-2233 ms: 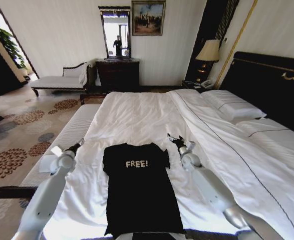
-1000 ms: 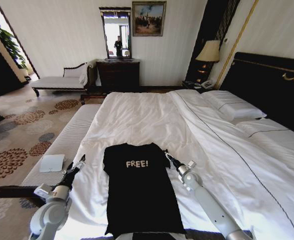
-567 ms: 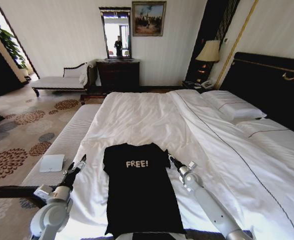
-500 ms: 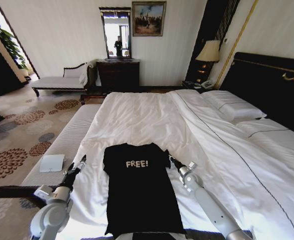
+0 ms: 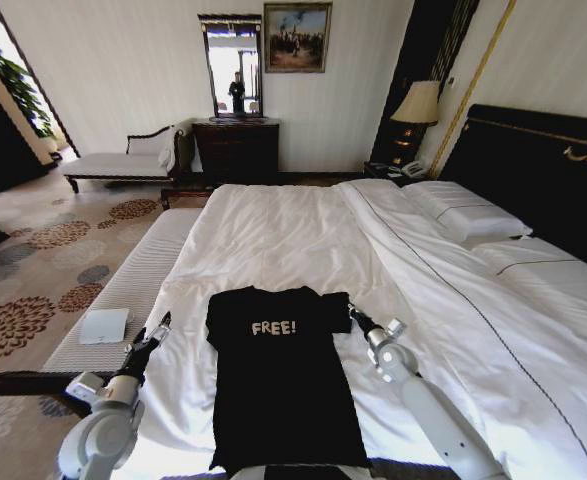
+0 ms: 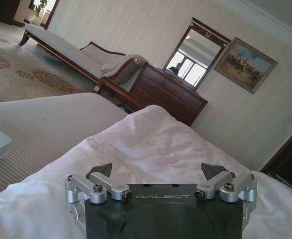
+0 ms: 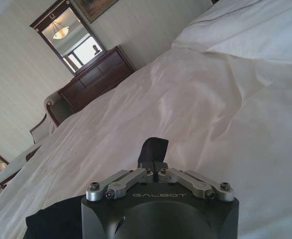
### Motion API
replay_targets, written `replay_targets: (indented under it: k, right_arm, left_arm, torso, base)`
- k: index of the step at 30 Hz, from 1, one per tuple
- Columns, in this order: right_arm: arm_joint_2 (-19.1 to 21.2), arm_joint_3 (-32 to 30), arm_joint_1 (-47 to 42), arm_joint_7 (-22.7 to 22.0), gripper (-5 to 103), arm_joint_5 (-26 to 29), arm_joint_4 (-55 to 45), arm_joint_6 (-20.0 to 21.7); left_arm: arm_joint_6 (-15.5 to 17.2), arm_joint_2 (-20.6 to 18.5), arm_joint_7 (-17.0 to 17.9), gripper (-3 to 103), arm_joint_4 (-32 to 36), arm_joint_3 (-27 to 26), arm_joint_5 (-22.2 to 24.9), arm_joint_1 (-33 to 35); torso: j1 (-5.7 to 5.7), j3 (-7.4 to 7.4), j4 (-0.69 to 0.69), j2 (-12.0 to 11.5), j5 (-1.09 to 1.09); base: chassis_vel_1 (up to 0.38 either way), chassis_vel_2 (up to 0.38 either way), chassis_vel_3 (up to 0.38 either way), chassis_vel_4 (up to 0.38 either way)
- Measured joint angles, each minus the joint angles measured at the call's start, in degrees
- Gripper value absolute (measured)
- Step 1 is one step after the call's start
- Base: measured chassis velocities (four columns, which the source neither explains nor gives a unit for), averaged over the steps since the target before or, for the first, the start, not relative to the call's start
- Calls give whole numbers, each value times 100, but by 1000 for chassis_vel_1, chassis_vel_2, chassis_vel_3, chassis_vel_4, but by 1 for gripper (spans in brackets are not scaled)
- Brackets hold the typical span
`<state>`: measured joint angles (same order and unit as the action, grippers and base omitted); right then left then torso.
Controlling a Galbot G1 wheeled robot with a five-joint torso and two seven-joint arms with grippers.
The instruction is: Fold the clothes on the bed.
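Head view: right pincer (image 5: 352,312) pinches T-shirt (image 5: 278,375) sleeve; left pincer (image 5: 163,321) gapes beside bench (image 5: 123,285).

We see the bed (image 5: 303,235), white-sheeted, with the black T-shirt (image 5: 278,375) lying flat near its foot and pillows (image 5: 463,215) by the headboard

Right gripper (image 7: 153,157) with fingers closed on black T-shirt (image 7: 53,219) fabric, above the white bed (image 7: 225,129).
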<state>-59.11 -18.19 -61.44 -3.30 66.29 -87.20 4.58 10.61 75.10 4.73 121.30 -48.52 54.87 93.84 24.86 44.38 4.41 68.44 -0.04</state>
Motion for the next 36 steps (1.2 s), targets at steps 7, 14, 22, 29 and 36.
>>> replay_targets:
  k: [7,14,22,29,36]
  right_arm:
    - [103,-245,-226,-361,0,-45,-350,184]
    - [133,-370,-395,-414,0,-245,-274,189]
    - [-77,-428,-592,-531,14,-635,-220,-28]
    - [-282,-663,-1287,-884,36,-737,-1300,-216]
    - [-395,-734,-2025,-2010,63,164,-2240,695]
  left_arm:
    - [-1,-37,2,100,-67,36,8,-57]
    - [-1,-113,7,100,-94,41,43,-74]
    - [-4,-168,5,100,-153,34,101,-71]
    - [-16,-202,-11,100,-257,29,149,-64]
    - [54,-235,1,100,-406,63,30,73]
  torso:
    - [0,0,-1,0,1]
    - [0,0,-1,0,0]
    - [0,1,0,0,1]
    - [0,0,-1,0,-1]
    - [0,0,0,1,-1]
  base:
    - [0,0,0,0]
    - [0,0,0,0]
    - [0,0,0,0]
    - [0,0,0,0]
    - [0,0,0,0]
